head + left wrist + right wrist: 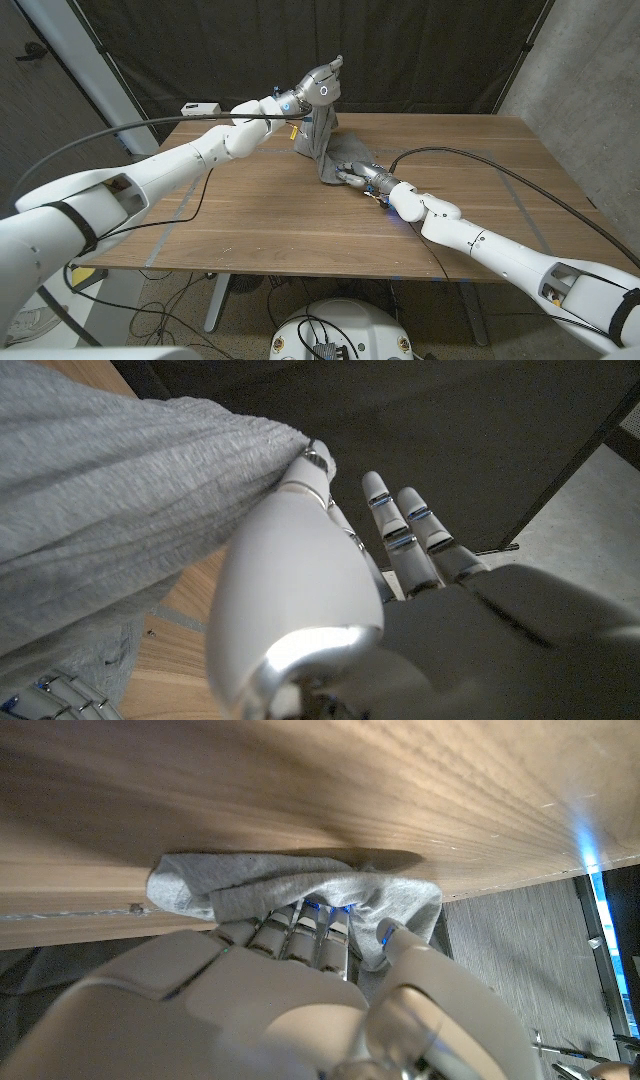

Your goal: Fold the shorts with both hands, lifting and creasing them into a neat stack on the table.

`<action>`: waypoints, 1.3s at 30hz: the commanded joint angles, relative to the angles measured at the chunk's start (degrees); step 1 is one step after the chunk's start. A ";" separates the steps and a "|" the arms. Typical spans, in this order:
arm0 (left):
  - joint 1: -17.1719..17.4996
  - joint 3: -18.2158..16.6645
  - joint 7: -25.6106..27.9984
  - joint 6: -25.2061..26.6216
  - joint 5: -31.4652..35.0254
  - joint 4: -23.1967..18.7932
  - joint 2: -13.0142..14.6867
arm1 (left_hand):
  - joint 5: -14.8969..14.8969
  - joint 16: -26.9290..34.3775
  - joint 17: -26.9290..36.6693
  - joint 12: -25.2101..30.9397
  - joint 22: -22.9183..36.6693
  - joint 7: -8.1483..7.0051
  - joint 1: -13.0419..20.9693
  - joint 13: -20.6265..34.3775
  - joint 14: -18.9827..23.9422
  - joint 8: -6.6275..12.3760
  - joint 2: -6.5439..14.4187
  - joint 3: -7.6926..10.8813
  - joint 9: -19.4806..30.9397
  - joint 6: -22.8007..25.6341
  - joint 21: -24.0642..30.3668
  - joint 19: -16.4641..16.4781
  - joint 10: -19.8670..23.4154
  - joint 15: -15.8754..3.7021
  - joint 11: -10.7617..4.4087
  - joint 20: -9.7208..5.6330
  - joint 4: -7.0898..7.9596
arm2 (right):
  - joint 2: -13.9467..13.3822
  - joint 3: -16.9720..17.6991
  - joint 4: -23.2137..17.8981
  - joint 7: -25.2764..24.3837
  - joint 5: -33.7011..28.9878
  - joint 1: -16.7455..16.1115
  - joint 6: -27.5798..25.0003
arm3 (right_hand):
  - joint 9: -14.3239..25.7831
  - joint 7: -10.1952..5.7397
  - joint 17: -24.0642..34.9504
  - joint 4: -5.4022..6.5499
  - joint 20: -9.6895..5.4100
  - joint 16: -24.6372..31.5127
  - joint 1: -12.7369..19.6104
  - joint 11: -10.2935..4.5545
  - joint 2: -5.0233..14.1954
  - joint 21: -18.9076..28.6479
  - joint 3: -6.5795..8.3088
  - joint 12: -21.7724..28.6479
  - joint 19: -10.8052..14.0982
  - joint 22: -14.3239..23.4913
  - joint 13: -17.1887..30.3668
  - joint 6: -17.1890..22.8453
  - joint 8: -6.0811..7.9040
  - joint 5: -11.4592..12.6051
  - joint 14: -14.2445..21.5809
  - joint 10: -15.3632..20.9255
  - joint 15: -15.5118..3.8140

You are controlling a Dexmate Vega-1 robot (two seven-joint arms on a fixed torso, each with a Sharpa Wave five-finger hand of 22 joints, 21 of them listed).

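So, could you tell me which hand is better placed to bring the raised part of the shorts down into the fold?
Probably the left hand: it grips the grey shorts and holds them lifted above the table. The right hand holds the lower end down at the wood, anchoring it.

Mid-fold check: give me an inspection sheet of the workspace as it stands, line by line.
Surface: wooden table, tape marks on it.
Job's things: grey shorts, one end lifted, the other on the table.
Clutter: small white box at the far left edge.
Hands: left hand holds the shorts up; right hand grips the lower end on the table.
Cables: black cable across the table's right side; another along the left arm.
Surroundings: dark curtain behind.
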 commanded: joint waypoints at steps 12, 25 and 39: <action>-7.04 9.97 8.11 -8.11 -10.17 3.29 -2.86 | 0.48 -0.03 0.33 -0.65 0.25 -0.06 0.63 -0.09 1.08 0.72 0.05 -0.19 0.22 -0.96 0.73 0.26 0.52 -9.01 -0.15 -0.29 0.24 | 0.68 -0.15 1.86 -0.72 0.79 0.52 0.45 | 0.09 0.10 0.13 0.12 0.32 -0.04 -0.65 0.14 -0.12 0.51 0.62 -0.27 0.64 0.28 0.16 0.42 -0.21 -0.21 -0.39 0.08 -2.85; -6.17 11.02 10.05 -12.13 -14.14 3.11 -2.72 | 0.24 -0.05 0.42 -0.86 0.18 -0.03 1.00 -0.28 1.96 1.08 0.18 -0.45 0.19 -1.31 1.14 0.48 0.48 -9.28 0.04 -0.44 0.16 | 0.30 -0.40 1.63 -0.14 0.66 0.72 0.72 | 0.10 0.02 0.12 0.05 0.55 -0.15 -0.83 0.23 -0.25 0.47 0.80 -0.36 0.53 0.28 0.17 0.31 -0.27 -0.25 -0.67 -0.10 -2.64; -3.97 10.26 10.16 -14.06 -16.99 1.29 -1.77 | -0.45 -1.21 -0.04 -2.83 -0.12 0.08 -0.75 -2.15 1.96 -2.49 0.61 -1.32 -3.25 -7.54 2.09 0.80 -3.17 -9.36 0.41 -0.13 1.72 | 0.60 -0.59 2.31 -0.25 0.48 1.10 1.24 | 0.10 -0.02 0.11 -0.03 0.55 -0.15 -0.95 0.07 -0.31 0.47 1.00 -0.39 0.53 0.28 0.17 0.22 -0.30 -0.27 -0.73 -0.21 -2.68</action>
